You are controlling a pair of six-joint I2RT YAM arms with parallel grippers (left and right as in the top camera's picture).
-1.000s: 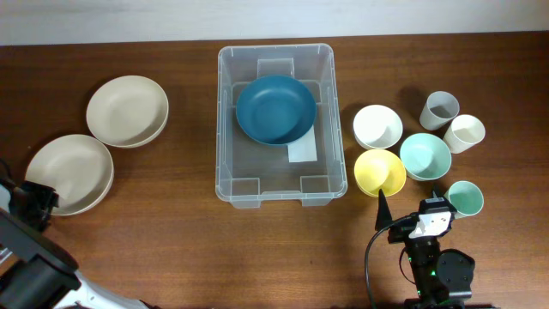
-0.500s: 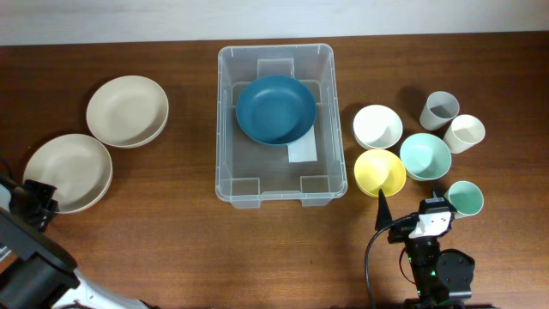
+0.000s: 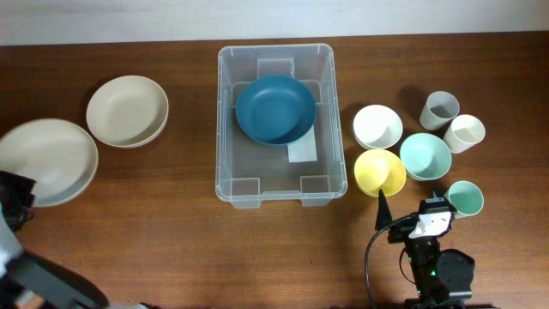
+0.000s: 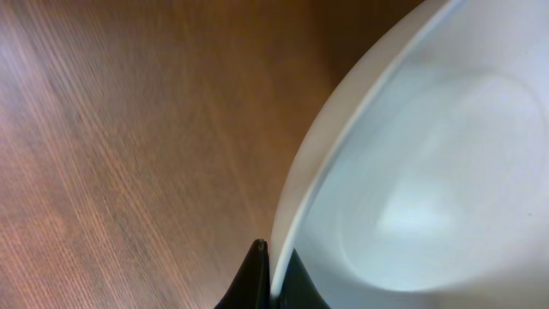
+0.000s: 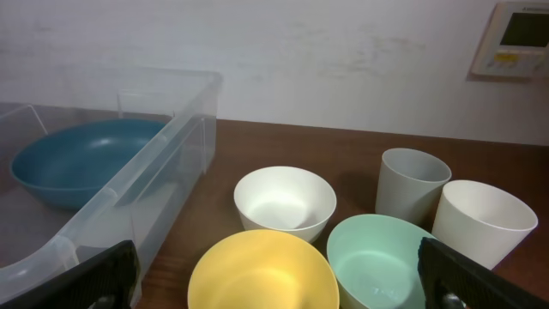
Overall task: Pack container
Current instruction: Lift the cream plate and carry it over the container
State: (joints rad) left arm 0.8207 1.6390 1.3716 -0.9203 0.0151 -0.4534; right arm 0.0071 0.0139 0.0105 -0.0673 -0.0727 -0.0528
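The clear plastic container (image 3: 274, 184) stands mid-table with a dark blue bowl (image 3: 275, 108) inside; it also shows in the right wrist view (image 5: 129, 184). My left gripper (image 4: 276, 275) is shut on the rim of a cream plate (image 4: 429, 172), lifted off the table at the far left in the overhead view (image 3: 43, 161). A second cream plate (image 3: 127, 111) lies nearby. My right gripper (image 3: 412, 225) sits near the front edge, open and empty, in front of the yellow bowl (image 5: 262, 270).
Right of the container are a white bowl (image 3: 377, 125), a yellow bowl (image 3: 379, 172), a mint bowl (image 3: 425, 155), a grey cup (image 3: 439, 109), a white cup (image 3: 464, 133) and a mint cup (image 3: 464, 198).
My left gripper has closed on the near cream plate and lifted it up and to the left; it looks larger in the overhead view. The right arm has not moved.
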